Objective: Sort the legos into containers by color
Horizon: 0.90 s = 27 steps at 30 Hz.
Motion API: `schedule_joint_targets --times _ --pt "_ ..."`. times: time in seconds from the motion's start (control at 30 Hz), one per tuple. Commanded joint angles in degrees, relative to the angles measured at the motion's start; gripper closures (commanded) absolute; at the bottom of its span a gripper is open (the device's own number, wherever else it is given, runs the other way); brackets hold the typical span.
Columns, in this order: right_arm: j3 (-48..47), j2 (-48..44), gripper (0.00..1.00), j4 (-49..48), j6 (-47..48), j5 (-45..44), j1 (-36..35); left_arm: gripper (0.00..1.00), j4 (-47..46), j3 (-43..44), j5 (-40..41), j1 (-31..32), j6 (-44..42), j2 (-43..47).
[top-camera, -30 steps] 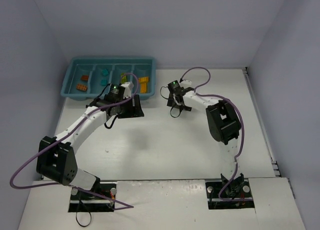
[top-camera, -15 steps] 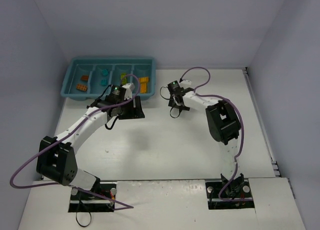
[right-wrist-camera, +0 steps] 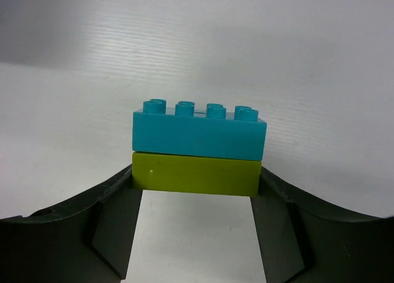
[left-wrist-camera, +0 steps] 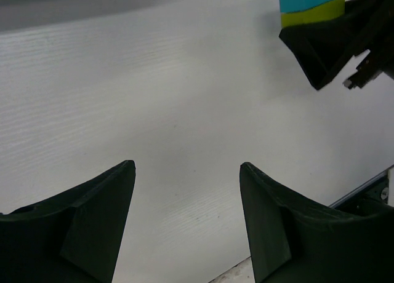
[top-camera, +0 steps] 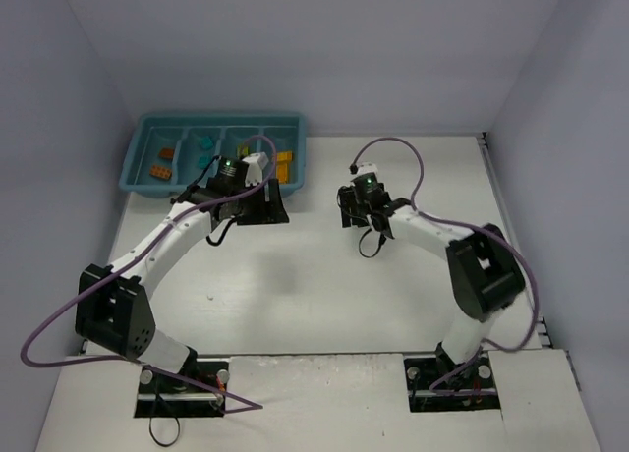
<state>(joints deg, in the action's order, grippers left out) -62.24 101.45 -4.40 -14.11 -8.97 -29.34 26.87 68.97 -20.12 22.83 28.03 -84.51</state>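
My right gripper (right-wrist-camera: 196, 179) is shut on the lime green brick (right-wrist-camera: 196, 177) of a two-brick stack, with a teal brick (right-wrist-camera: 198, 134) stuck on top, held above the white table. In the top view the right gripper (top-camera: 350, 206) is at the table's middle. My left gripper (left-wrist-camera: 186, 166) is open and empty over bare table; the stack (left-wrist-camera: 311, 3) shows at its upper right. In the top view the left gripper (top-camera: 267, 206) sits just in front of the teal-blue tray (top-camera: 221, 119). The tray holds brown-orange bricks (top-camera: 159, 167), teal bricks (top-camera: 203, 143) and yellow-orange bricks (top-camera: 283, 164).
The tray stands at the back left against the wall. Purple cables loop off both arms (top-camera: 393, 144). The left arm hides part of the tray's middle compartments. Grey walls close in the table on three sides.
The right arm has swung its elbow out to the lower right and its gripper has risen a little with the stack. The left gripper has moved slightly toward the tray.
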Motion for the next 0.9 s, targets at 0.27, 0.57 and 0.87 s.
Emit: schedule_joint_targets --times 0.27,0.57,0.87 --pt "12.2 -25.4 1.00 -15.1 21.4 33.7 -0.4 0.37 0.1 17.7 -23.1 0.0 -1.5 -6.4" --pt "11.0 -27.7 1.00 -14.1 22.6 37.5 -1.2 0.37 -1.0 21.8 -27.1 0.8 4.9 -10.0" --pt "10.2 -26.7 1.00 -12.8 25.0 36.8 -2.0 0.37 -2.3 22.5 -29.1 3.4 8.2 -13.3"
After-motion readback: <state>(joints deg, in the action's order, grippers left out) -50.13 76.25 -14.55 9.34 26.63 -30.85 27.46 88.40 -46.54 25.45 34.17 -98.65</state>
